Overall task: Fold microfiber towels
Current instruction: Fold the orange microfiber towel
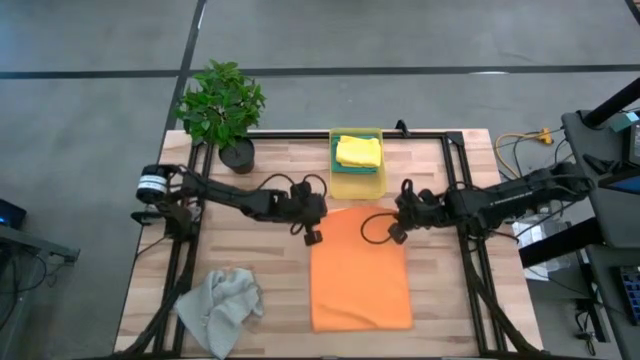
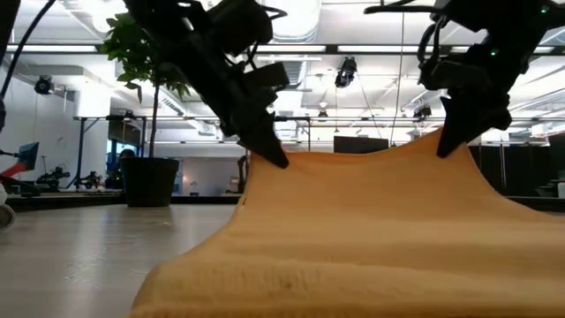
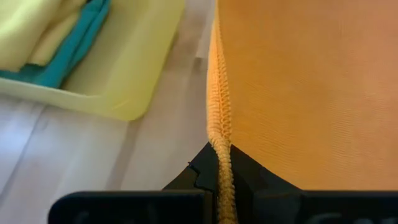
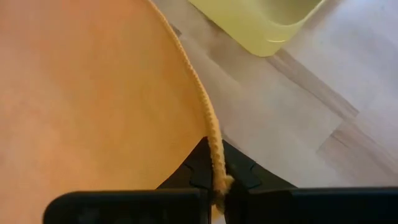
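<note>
both grippers are pinching the orange towel [image 1: 360, 275] by its far edge, one corner each. left gripper [image 1: 312, 235] is clamped on the left corner & right gripper [image 1: 396, 232] is clamped on the right corner; in the wrist views the hem is running right between each pair of tight fingers. the far edge is hanging up off the table [image 1: 250, 260] between them, sagging a bit in the middle, w/ the rest of the towel lying flat, reaching toward the near edge of the table.

the step looks like laying the towel out flat, far edge going down just before the bin. to do it well: both arms should be going at the same speed & same height, so the edge is staying straight. keep the cloth a bit tight so the sag isn't making a wrinkle. lay the far edge down flat, then let go.

the yellow towel [image 1: 358, 151] is sitting folded on a teal towel [image 1: 342, 166] in the yellow bin [image 1: 357, 185], just past the orange one. the grey towel [image 1: 220, 306] is lying crumpled near the front left corner, not folded yet. a plant [image 1: 222, 105] is standing at the back left.
</note>
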Robot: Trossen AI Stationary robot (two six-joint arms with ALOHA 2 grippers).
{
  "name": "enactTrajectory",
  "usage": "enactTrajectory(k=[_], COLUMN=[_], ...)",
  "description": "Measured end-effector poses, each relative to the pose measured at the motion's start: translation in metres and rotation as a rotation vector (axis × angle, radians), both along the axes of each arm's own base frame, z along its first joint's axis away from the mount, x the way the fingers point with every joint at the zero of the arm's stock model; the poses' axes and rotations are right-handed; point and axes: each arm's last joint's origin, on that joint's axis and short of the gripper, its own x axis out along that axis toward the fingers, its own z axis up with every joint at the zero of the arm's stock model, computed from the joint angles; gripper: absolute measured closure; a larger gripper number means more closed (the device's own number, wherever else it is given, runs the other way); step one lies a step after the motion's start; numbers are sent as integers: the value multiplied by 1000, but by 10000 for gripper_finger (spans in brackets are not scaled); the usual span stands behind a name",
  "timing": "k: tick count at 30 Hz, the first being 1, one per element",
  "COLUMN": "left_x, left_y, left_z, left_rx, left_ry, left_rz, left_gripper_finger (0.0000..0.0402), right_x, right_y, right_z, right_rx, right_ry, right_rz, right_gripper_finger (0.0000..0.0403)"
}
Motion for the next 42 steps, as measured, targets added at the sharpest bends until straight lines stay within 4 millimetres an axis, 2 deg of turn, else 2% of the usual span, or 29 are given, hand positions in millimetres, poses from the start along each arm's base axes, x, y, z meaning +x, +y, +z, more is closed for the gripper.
enactTrajectory(k=[8, 12, 17, 20, 25, 29, 32, 37, 38, 42], left_x=[-1, -1, -3, -8, -24, -32, -36, -44, -47, -56], left_y=[17, 19, 19, 18, 13, -10, -42, -118, -130, -149], left_z=[-1, 0, 0, 10, 31, 41, 44, 45, 44, 47], left_rx=[0, 8, 13, 10, -133, -315, -369, -302, -269, -143], left_ry=[0, 3, 29, 51, 53, 31, 40, -4, -13, -45], left_rz=[48, 43, 40, 41, -20, -192, -339, -581, -575, -538], left_gripper_finger=[389, 344, 265, 226, 207, 218, 231, 242, 242, 242], right_x=[2, 2, 2, 4, 8, 8, 1, -14, -17, -25], right_y=[-11, -12, -13, -13, -2, 25, 51, 96, 104, 131], right_z=[0, 0, 1, 7, 24, 31, 31, 29, 28, 22], right_rx=[53, 57, 42, 34, 35, 67, 70, 80, 79, 80], right_ry=[15, 15, 14, -4, -77, -144, -146, -174, -188, -220], right_rz=[19, 21, 18, 36, 148, 351, 499, 649, 664, 705], right_gripper_finger=[392, 370, 322, 297, 274, 271, 276, 286, 287, 292])
